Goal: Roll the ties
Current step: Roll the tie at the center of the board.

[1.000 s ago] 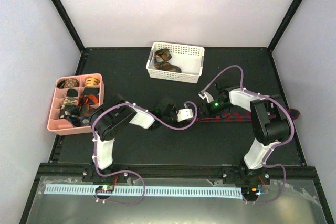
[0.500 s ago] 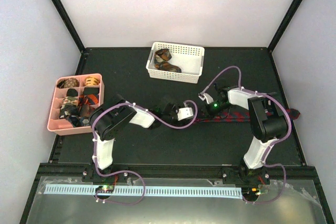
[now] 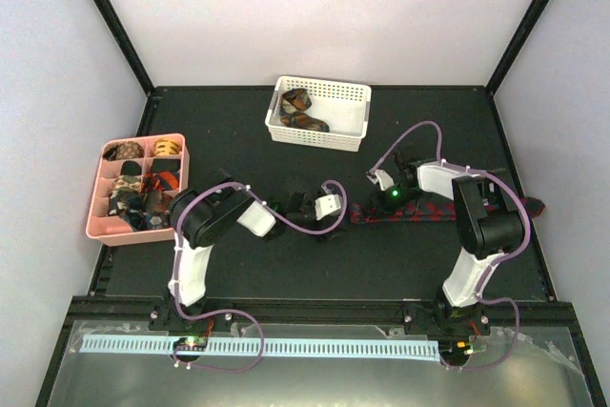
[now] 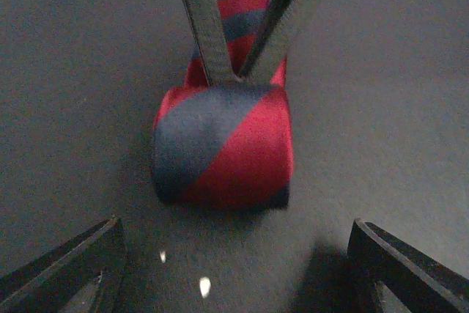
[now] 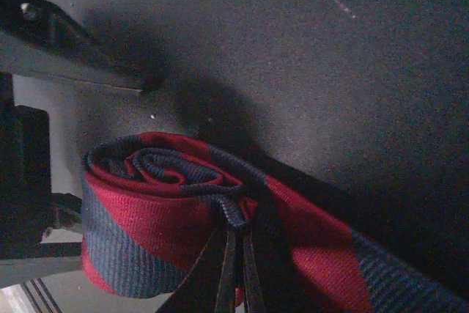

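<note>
Bare mat (image 3: 315, 264) lies open along the near side and between the tie (image 3: 429, 215) and white basket (image 3: 315, 137); the pink tray (image 3: 107, 233) blocks the left edge.

**Left jaws spread, right jaws pinched shut**

The left arm (image 3: 205, 221) was folded at the elbow with its forearm stretched out to the right. The left gripper (image 4: 234, 269) was held low, its two fingers set wide apart and touching nothing. The right arm (image 3: 486, 226) stood bent over, its forearm angled back to the left. The right gripper (image 5: 234, 262) had its fingertips closed together on a fold of the tie (image 4: 227, 144), at the coil. The two grippers faced each other at close range.
</note>
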